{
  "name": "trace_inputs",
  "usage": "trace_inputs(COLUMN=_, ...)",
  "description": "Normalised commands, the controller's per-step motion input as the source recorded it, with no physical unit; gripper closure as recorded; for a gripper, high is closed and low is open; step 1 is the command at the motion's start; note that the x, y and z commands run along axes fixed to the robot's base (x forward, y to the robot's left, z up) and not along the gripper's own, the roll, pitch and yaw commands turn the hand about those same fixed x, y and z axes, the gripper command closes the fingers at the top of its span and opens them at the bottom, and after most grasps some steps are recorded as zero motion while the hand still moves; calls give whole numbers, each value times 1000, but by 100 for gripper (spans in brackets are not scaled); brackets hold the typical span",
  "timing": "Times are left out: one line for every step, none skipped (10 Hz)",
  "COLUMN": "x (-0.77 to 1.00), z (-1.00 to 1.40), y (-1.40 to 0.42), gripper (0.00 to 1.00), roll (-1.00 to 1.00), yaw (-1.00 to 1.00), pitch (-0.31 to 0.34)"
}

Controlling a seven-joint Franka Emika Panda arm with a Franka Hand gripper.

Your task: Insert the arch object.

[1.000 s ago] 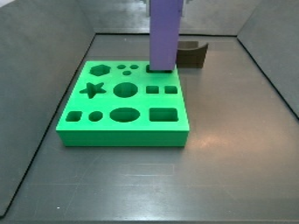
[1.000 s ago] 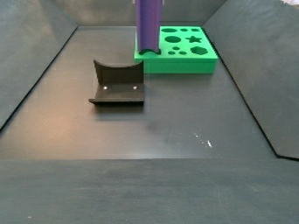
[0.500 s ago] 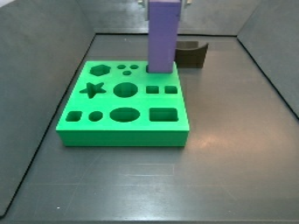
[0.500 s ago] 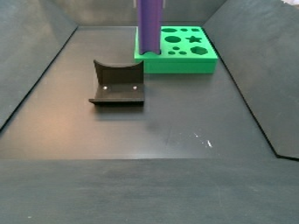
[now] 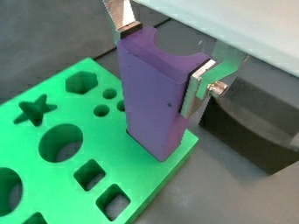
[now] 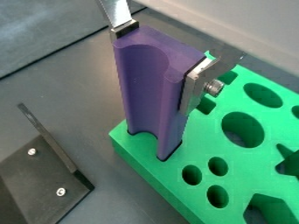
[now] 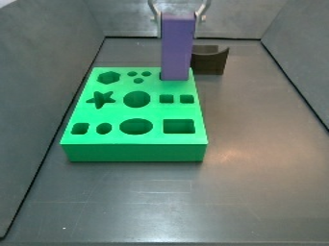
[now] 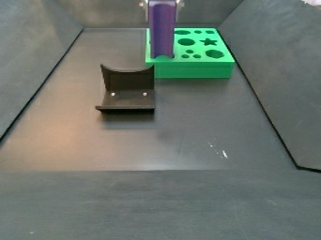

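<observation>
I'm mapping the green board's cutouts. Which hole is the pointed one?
The star hole: the only five-pointed one in the green board; the others are round, hexagonal or rectangular. The end effector grips the upright purple piece near the opposite edge.

Gripper (image 7: 180, 9) at the top holds a purple block (image 7: 178, 48) upright over the green board's (image 7: 135, 142) far edge — fixture (image 7: 215, 61) just behind.

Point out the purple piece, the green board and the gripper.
purple piece (image 7: 176, 48): side view, its front face.
green board (image 7: 135, 146): side view, its near wall.
gripper (image 5: 162, 52): wrist view, midway between fingertips, clamping the purple piece over the board's corner.
</observation>
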Motion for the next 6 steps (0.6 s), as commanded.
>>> trace_inputs(x=0, z=-346, y=0, gripper=100, roll=0, yaw=0, pitch=-104)
trace_inputs(x=0, z=-294, y=0, gripper=100, roll=0, yaw=0, pitch=-93)
trace_inputs(x=-9, z=-214, y=0, gripper=100, roll=0, yaw=0, pitch=-106)
trace_inputs(x=0, z=-163, y=0, gripper=100, roll=-26, yaw=0, pitch=-130)
trace_inputs(x=0, z=-126, y=0, gripper=100, roll=-50, yaw=0, pitch=-116)
trace_inputs(x=0, z=0, y=0, gripper=100, roll=0, yaw=0, pitch=23)
